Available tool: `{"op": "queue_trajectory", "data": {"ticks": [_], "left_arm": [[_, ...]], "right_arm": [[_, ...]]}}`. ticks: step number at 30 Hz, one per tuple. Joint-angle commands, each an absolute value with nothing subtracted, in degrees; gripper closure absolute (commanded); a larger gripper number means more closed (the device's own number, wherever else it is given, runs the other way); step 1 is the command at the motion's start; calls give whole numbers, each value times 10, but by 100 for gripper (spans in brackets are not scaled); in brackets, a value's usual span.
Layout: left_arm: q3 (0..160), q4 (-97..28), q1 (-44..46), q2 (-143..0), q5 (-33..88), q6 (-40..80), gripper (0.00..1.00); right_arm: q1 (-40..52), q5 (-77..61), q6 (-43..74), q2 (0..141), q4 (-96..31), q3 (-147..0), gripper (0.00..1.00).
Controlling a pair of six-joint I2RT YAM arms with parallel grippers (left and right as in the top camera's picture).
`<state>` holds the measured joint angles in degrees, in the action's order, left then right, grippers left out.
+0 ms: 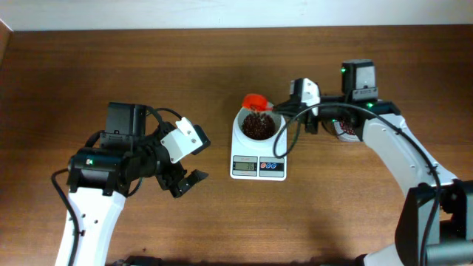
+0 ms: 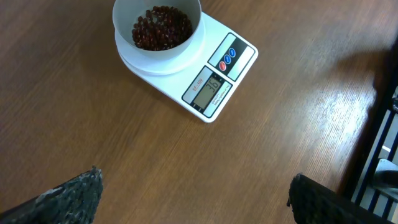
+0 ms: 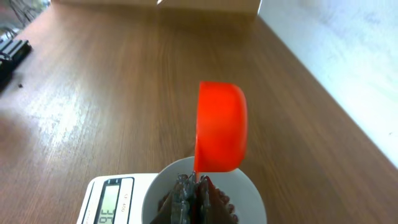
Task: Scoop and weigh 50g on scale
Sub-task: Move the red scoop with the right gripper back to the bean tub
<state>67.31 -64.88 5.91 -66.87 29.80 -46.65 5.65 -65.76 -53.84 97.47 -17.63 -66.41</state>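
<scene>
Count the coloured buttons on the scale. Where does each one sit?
3, in a row beside the display of the scale: the red button at one end, the middle blue button, then the end blue button. None seems hidden.

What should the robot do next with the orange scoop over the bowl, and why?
Probably turn the orange scoop upright and lift it away to fetch a few more beans. The right pincer holds it tipped on its side over the bowl of beans, and the display on the scale seems to read 36, short of 50.
</scene>
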Motion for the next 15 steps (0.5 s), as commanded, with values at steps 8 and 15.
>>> {"op": "queue_trajectory", "data": {"ticks": [8,15], "left_arm": [[684,-648,56,-670,300,-463,1],[684,-648,56,-670,300,-463,1]], "right_arm": [[7,-763,-550,985,-189,-662,96],[6,-763,-328,985,-190,-662,96]]}}
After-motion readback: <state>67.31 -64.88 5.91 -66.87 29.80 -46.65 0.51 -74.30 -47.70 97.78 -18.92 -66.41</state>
